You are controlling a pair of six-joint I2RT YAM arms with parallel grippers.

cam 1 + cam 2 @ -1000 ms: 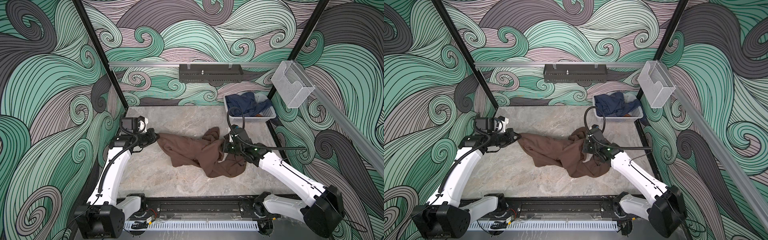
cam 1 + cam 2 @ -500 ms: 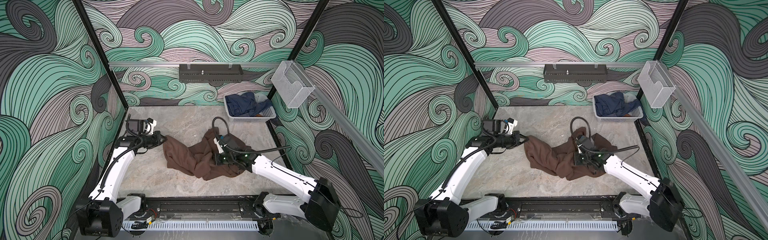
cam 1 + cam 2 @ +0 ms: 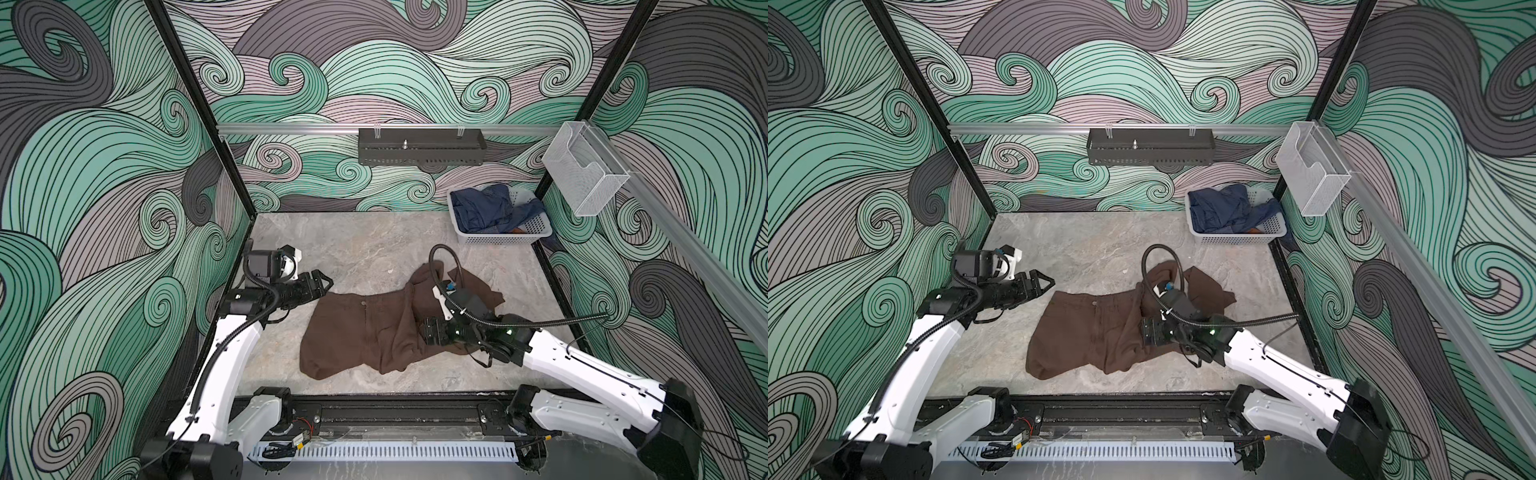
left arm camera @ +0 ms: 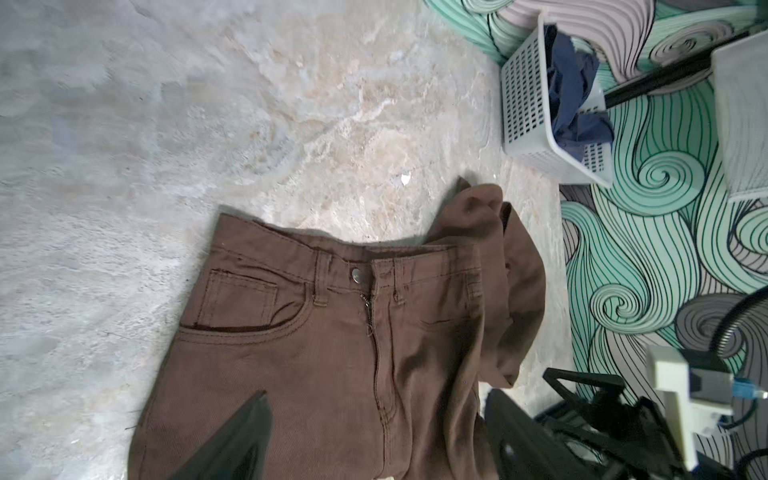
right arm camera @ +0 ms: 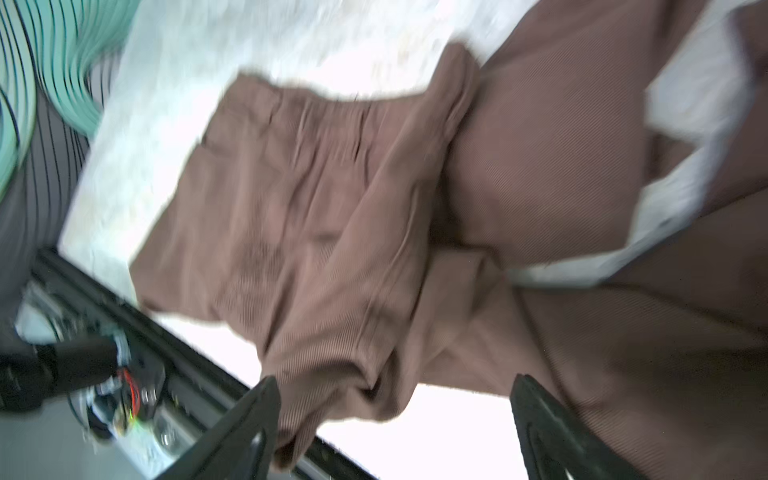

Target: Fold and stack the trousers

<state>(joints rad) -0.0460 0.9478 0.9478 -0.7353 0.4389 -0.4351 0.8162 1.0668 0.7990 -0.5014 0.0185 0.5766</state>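
Finds trousers [image 3: 361, 332] mostly flat near worktop [image 3: 353, 249] front edge, left and right jaws open, empty. Judges flattening in hand; recommends regripping the bunched legs next.

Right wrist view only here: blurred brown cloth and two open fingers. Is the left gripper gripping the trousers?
Observer: No. In a top view the left gripper is open at the waistband corner of the trousers and pinches nothing.
Operator: Which side of them faces up?
Observer: The front. The left wrist view shows the button on top, with the waistband lying flat on the table.
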